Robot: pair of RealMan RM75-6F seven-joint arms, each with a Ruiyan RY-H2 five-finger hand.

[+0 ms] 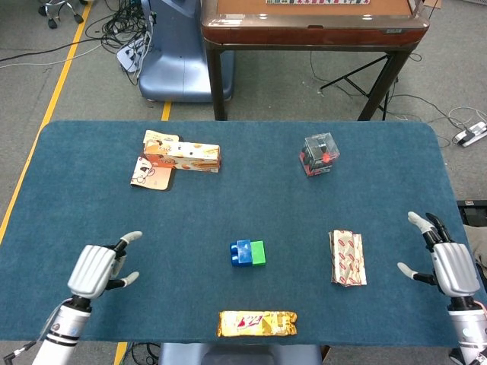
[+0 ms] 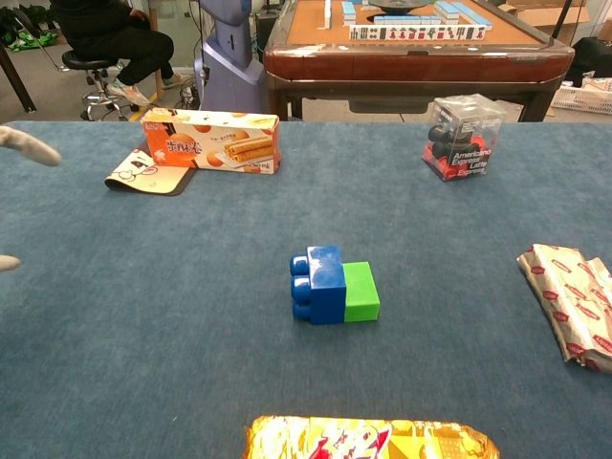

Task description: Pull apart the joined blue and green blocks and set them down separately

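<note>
Workspace: dark blue felt-covered table, grey floor w/ cables behind, a brown wooden games table beyond the far edge.

Clutter, largest first: orange cardboard biscuit box far left, lying on a flat printed card; red-and-white foil snack pack right of centre; gold foil snack bar at near edge; clear plastic cube box w/ red-black contents far right.

Task item: blue plastic stud block joined to green plastic block, flat on felt near table centre, blue to the robot's left, green to its right. Joined pair's long axis runs left-right, so the seam faces each arm squarely. Not yet touched.

Left hand: over felt, well apart from pair, fingers spread, holding nothing; pair lies to its right, blue end first. Right hand: at right table edge, fingers spread, empty, further off than left; snack pack sits between it and the green end.

Judgement: left is nearer. Open felt on all sides of pair; snack bar near on the near side, so a drop-off spot is better sought far side or left.
</note>
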